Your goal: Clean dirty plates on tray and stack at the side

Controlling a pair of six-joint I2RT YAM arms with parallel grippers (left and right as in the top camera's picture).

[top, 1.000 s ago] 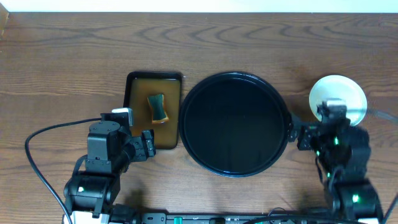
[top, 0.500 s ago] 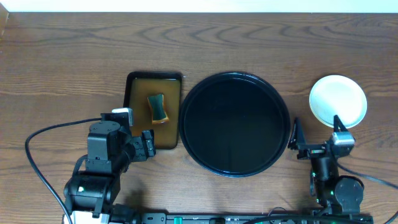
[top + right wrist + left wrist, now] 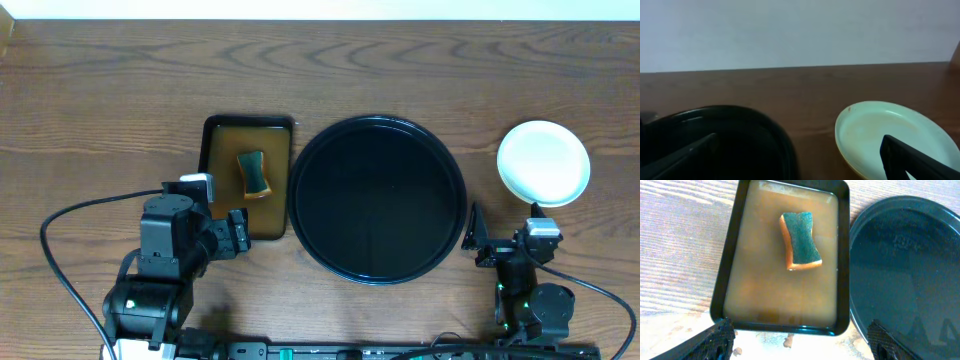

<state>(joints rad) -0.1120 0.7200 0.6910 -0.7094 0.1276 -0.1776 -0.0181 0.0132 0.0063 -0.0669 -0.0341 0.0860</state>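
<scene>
Black arms [image 3: 165,245] trail black cables [image 3: 60,230], with seemingly green lights [image 3: 503,320].

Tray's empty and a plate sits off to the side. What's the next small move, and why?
Probably just fold the right arm back to rest. The round tray holds no plates, the white plate lies on the table right of it, the sponge sits in its pan, and the left gripper and right gripper are open and empty.

A dark brown table [image 3: 100,90] with strong wood grain fills the overhead view. Beyond its far edge stands a plain, pale wall [image 3: 790,30]. The light is soft and even, with no hard shadows.
</scene>
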